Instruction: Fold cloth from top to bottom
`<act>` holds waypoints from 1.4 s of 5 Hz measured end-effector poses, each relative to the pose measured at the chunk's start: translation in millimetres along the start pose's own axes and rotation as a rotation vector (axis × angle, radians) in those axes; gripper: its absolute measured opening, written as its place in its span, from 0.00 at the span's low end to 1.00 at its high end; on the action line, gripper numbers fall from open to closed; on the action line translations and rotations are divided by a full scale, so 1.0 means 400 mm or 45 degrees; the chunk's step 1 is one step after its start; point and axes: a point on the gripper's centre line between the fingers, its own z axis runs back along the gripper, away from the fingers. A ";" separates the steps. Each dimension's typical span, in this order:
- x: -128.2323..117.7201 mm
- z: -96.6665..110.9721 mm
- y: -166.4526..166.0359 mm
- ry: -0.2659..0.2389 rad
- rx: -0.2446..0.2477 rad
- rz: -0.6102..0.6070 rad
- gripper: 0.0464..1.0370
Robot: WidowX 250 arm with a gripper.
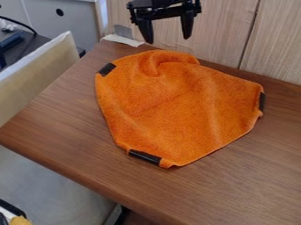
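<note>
At the top of the view the black gripper (167, 38) hangs beyond the cloth's upper edge, its two fingers spread wide with nothing between them. Below it, the orange cloth (176, 110) lies on the brown wooden table (64, 140), apart from the gripper. Wrinkles and a raised fold mark its upper part. Black clips or strips sit on its upper left edge, its right edge and its bottom left edge.
A wood-panelled wall (223, 35) runs behind the table. Pale tape (122, 40) lies at the table's back left corner. A light board (38, 72) stands along the left side, with dark items beyond it.
</note>
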 end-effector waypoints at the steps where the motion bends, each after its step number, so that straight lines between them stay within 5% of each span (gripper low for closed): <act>1: -0.009 -0.027 0.004 0.039 0.012 0.000 0.96; 2: -0.002 -0.033 0.032 0.088 -0.004 -0.005 0.96; 4: 0.070 -0.082 0.214 0.169 -0.029 0.027 0.96; 6: 0.098 -0.114 0.314 0.089 0.027 -0.060 0.96; 7: 0.095 -0.154 0.375 0.114 0.071 -0.054 0.96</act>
